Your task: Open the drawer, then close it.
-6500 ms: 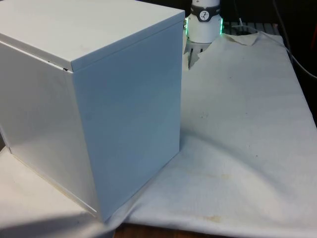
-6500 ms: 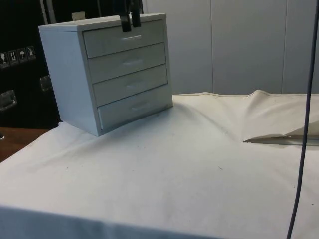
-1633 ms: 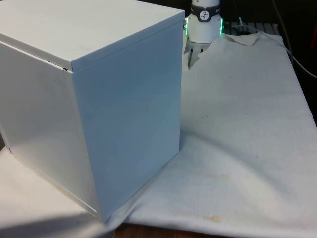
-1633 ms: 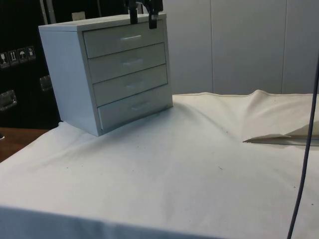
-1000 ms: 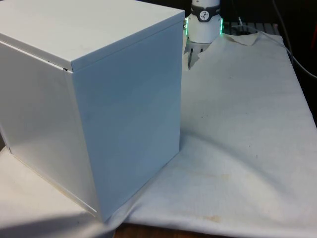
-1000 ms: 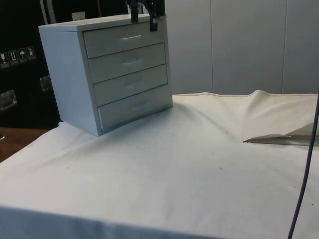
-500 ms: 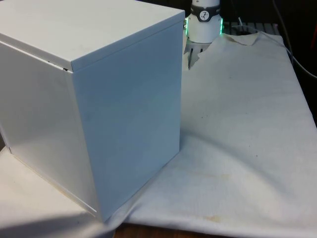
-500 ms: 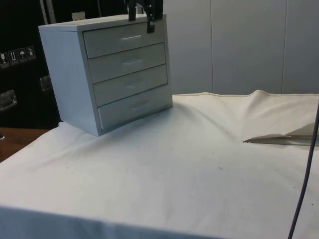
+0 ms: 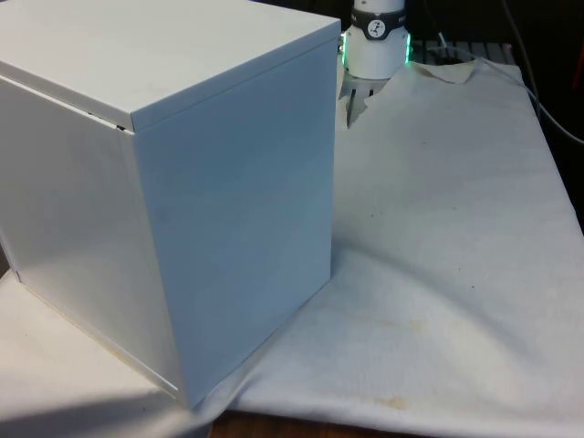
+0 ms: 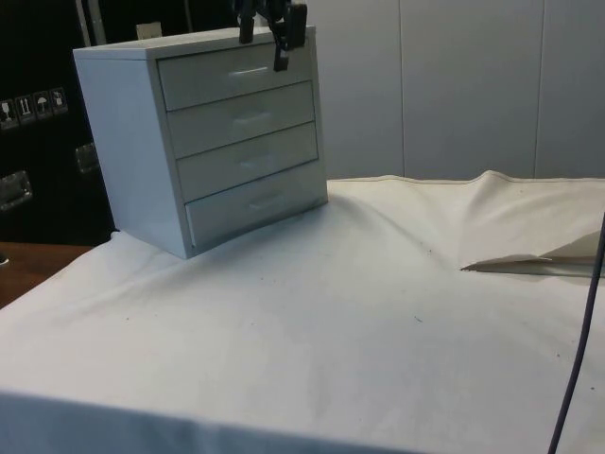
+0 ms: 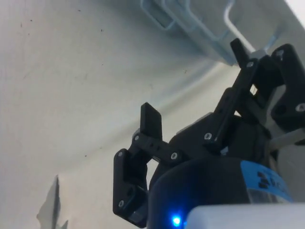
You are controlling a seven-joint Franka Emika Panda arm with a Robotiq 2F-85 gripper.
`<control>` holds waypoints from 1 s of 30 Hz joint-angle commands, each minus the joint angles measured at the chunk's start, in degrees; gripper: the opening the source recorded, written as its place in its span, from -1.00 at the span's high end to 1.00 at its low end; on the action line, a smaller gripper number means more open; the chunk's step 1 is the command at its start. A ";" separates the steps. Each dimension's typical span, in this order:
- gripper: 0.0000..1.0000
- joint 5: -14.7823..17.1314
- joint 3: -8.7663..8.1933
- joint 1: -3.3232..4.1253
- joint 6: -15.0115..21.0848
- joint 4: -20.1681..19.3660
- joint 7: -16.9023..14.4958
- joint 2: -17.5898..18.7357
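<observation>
White chest of drawers point(image 10: 203, 142), all four shut; gripper point(image 10: 265, 33) spread wide, empty, beside top drawer point(image 10: 236, 74).

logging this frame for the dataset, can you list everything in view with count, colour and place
chest of drawers: one, white, on the cloth at the side view's left; its plain back and side face the front view
drawers: four, white, stacked in the chest's front, all shut, each with a small pale handle
white cloth: one, covers the table, with a raised fold at the side view's right
dark cable: one, hangs down at the side view's right edge
dark cabinets: behind the chest in the side view
gripper: one, black, fingers apart, in front of the chest's top edge by the top drawer, holding nothing
</observation>
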 commanded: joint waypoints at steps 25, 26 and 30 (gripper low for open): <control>-1.00 -8.77 -2.64 -0.57 10.43 -3.44 4.81 1.83; -1.00 -9.05 -3.09 -0.57 11.23 -3.67 4.70 2.01; -1.00 -9.57 -3.67 -0.52 12.32 -3.90 4.81 2.35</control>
